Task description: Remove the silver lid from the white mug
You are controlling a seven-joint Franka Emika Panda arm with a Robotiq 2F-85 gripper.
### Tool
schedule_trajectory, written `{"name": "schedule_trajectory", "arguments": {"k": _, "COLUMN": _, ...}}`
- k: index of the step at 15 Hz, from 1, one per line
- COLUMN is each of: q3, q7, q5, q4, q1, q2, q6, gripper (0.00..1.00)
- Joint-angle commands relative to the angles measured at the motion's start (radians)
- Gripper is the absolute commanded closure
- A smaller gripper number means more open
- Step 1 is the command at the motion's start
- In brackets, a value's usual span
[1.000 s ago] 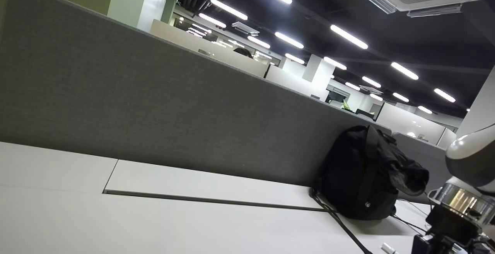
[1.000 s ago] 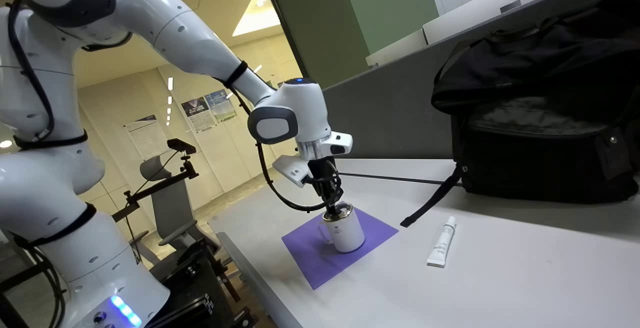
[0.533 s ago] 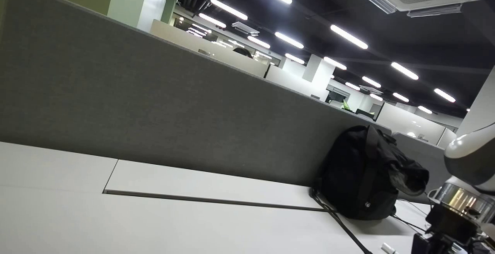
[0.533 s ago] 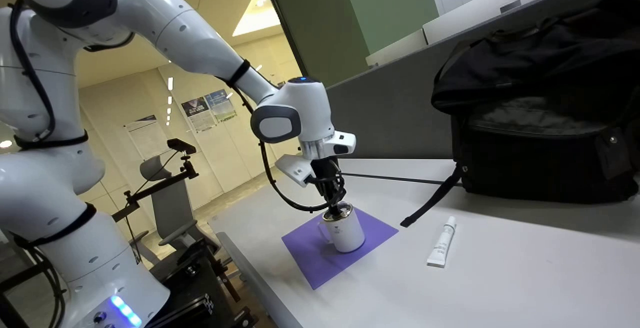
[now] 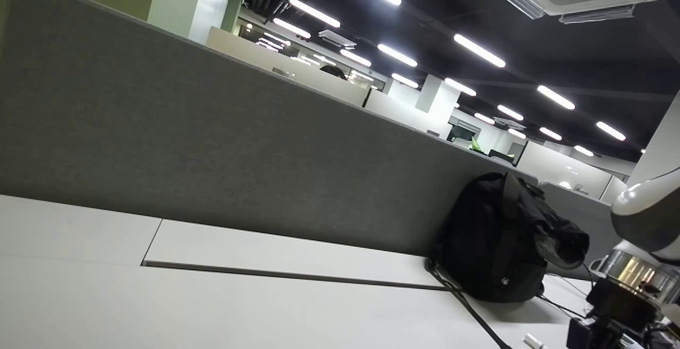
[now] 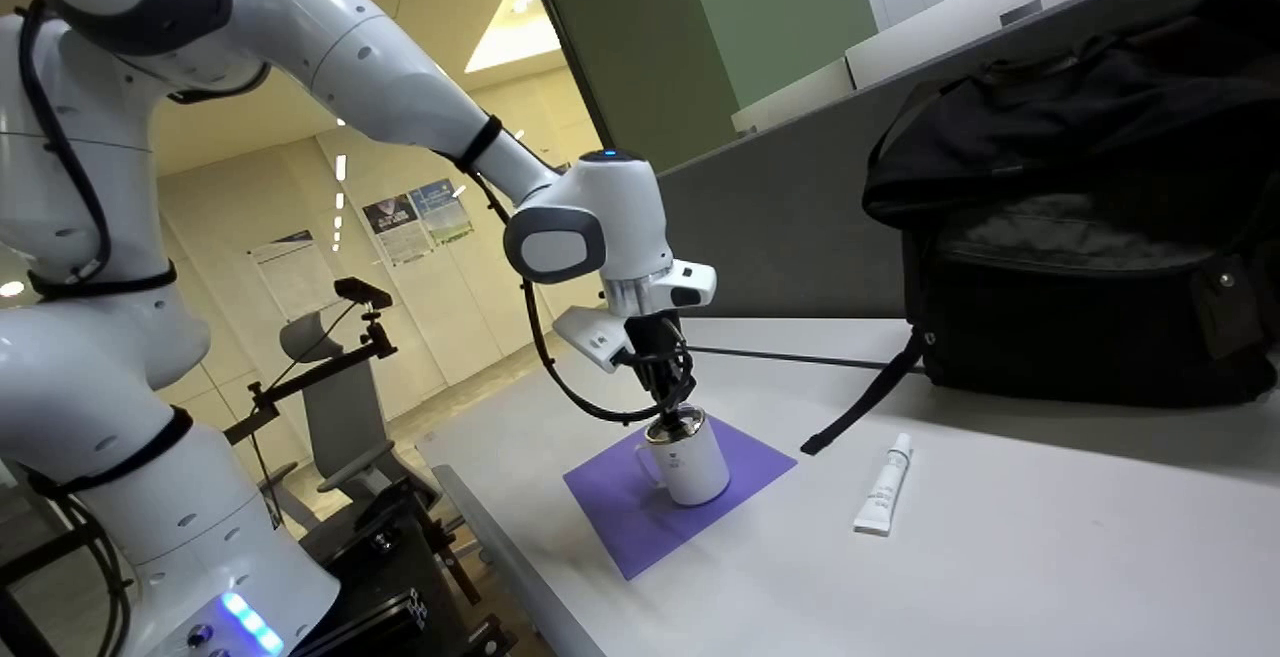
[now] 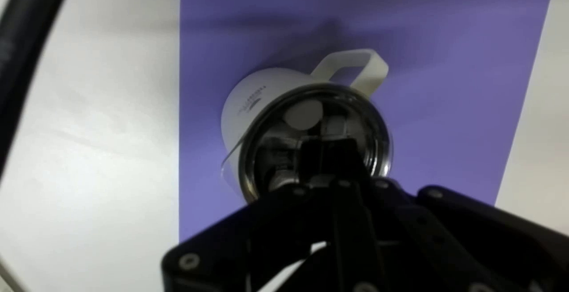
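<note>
Black gripper (image 7: 328,159) over silver lid (image 7: 276,143), too dark to tell whether grasping or released, lid on top of white mug (image 7: 258,101), handle (image 7: 374,73) toward one o'clock in wrist view, purple sheet (image 7: 453,118) underneath.

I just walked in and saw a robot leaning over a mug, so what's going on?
A robot arm is working at a white mug with a silver lid on top. It's there to take the lid off, but the lid is still on. The gripper is right down at the lid, though I can't tell whether it has hold of it. The mug stands on a purple sheet on the table, and a white tube lies off to one side.
</note>
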Motion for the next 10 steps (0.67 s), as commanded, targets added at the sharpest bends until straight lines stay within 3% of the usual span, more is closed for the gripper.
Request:
{"name": "schedule_trajectory", "arguments": {"k": 1, "q3": 0.015, "q7": -0.026, "q5": 0.021, "q4": 0.006, "q1": -0.016, "q2": -0.074, "q6": -0.046, "gripper": 1.0}}
{"name": "schedule_trajectory", "arguments": {"k": 5, "q3": -0.017, "q7": -0.025, "q5": -0.011, "q4": -0.018, "q1": 0.022, "q2": -0.214, "q6": -0.119, "gripper": 1.0}}
{"name": "schedule_trajectory", "arguments": {"k": 10, "q3": -0.119, "q7": 0.091, "q5": -0.204, "q4": -0.01, "q1": 0.117, "q2": -0.385, "q6": -0.234, "gripper": 1.0}}
